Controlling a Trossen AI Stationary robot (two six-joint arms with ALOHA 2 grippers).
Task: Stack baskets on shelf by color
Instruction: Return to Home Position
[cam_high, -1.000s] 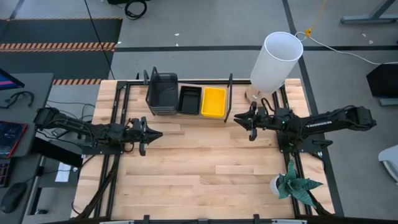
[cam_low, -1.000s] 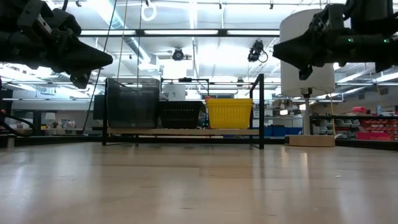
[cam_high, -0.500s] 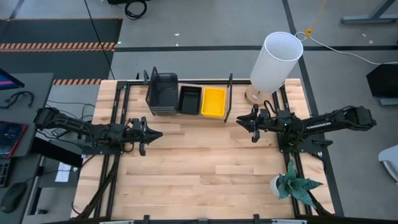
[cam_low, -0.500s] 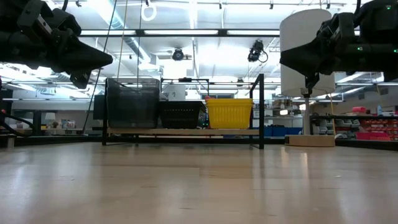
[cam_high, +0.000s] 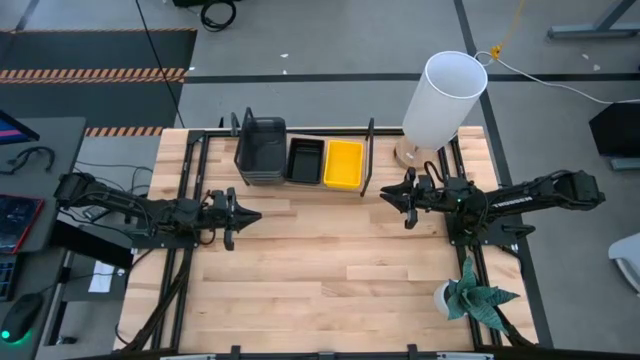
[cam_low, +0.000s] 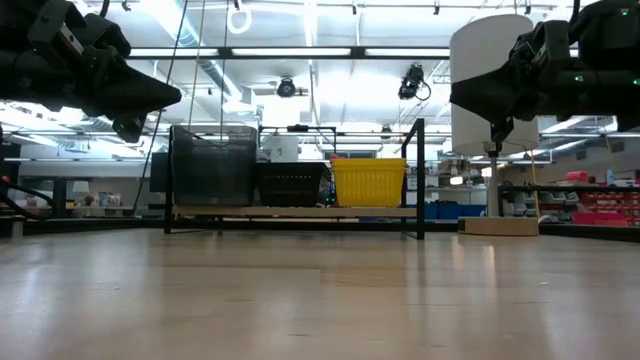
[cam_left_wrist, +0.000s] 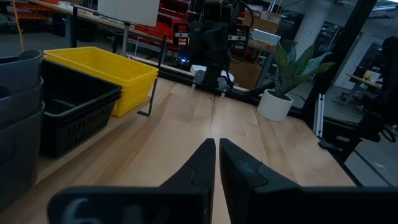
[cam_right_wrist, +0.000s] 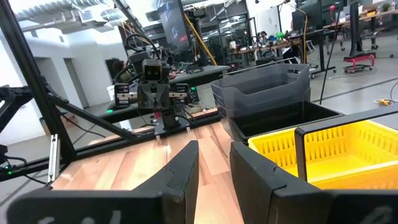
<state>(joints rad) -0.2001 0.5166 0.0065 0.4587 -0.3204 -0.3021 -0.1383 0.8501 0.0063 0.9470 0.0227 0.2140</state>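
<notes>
The shelf stands at the table's far middle. On it sit a stack of grey baskets, a black mesh basket stack in the middle and a yellow basket stack on the right, side by side on the board. My left gripper hovers shut over the table, on the near side of the grey stack and to its left. My right gripper hovers open just right of the shelf's right upright, on the near side of the yellow basket. Neither holds anything.
A tall white cylinder stands at the far right corner on a wooden base. A small potted plant sits at the near right edge. Bare slatted tabletop stretches between the arms and toward the near edge.
My right gripper drew back a little from the shelf, toward the table's right and near edges, and sank slightly, then held still. The left arm and the baskets have kept still.
</notes>
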